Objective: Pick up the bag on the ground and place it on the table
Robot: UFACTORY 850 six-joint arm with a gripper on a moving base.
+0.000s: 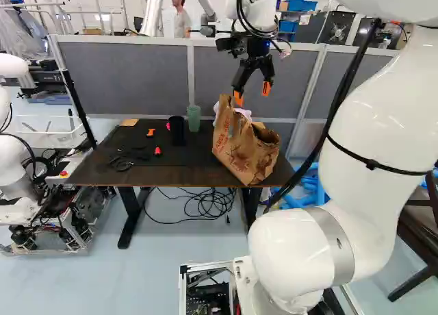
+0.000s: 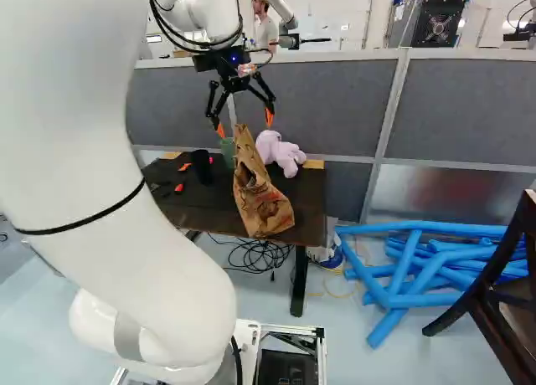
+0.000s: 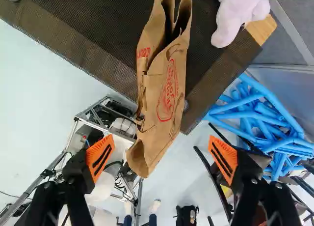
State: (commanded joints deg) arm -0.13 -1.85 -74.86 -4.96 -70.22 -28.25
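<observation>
My gripper hangs above the brown paper bag in the left base view. In the wrist view the gripper stands wide open, nothing touching its orange pads, with the bag ahead of and between the fingers, some way off. The bag leans on the right end of the dark table, its lower part near the front edge. Whether its bottom rests fully on the tabletop I cannot tell.
A pink plush toy lies behind the bag. A green cup, a black cup and small tools share the table. Grey partitions stand behind; blue tubes lie at right. Another robot stands at left.
</observation>
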